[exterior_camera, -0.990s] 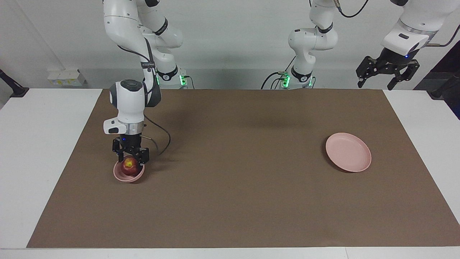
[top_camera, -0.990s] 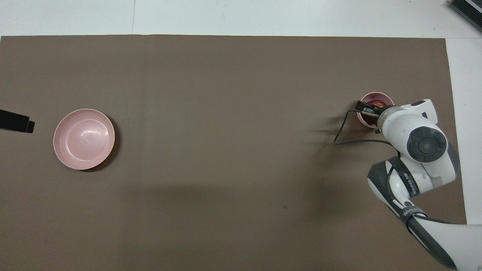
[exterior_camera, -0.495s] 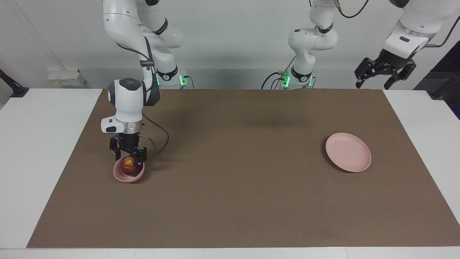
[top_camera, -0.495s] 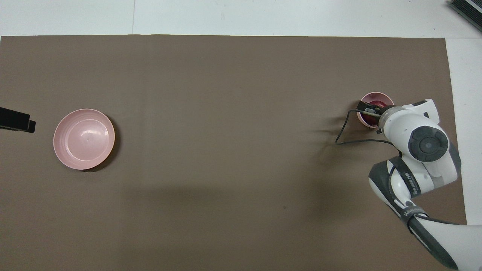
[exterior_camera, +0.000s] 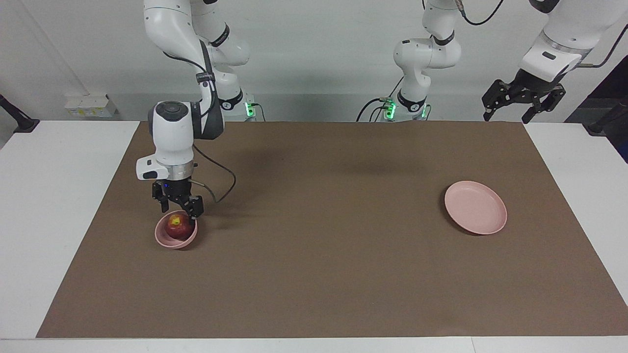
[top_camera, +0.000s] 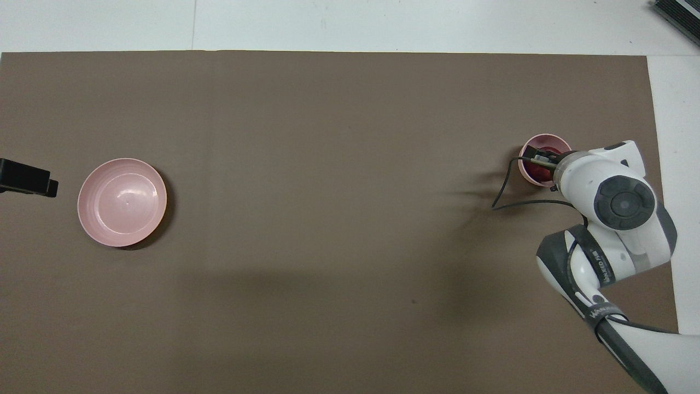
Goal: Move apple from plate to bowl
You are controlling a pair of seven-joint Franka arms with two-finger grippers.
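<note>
— Facing view first: where is the apple [exterior_camera: 177, 227]?

— It sits in the bowl [exterior_camera: 167, 239], toward the right arm's end of the bench [exterior_camera: 59, 196], on the brown mat [exterior_camera: 314, 264]. Its yellow patch faces up.

— And the right gripper [exterior_camera: 178, 205]?

— Just over the bowl, pointing down. Its fingers [exterior_camera: 196, 206] are spread, one at each side above the apple, and they do not pinch it. A thin black cable [exterior_camera: 221, 184] loops from its wrist back up to the arm.

— Does the overhead view agree?

— There the right arm covers part of the bowl [top_camera: 529, 145]; only a dark red sliver of the apple [top_camera: 547, 150] shows past the wrist.

— The plate [exterior_camera: 475, 207]?

— Bare, well apart from the bowl, toward the left arm's end of the mat.

— The left gripper [exterior_camera: 522, 96]?

— It waits high up past that end of the mat, fingers spread, holding nothing. Overhead, just its dark tip [top_camera: 27, 181] shows beside the plate [top_camera: 122, 202].
</note>
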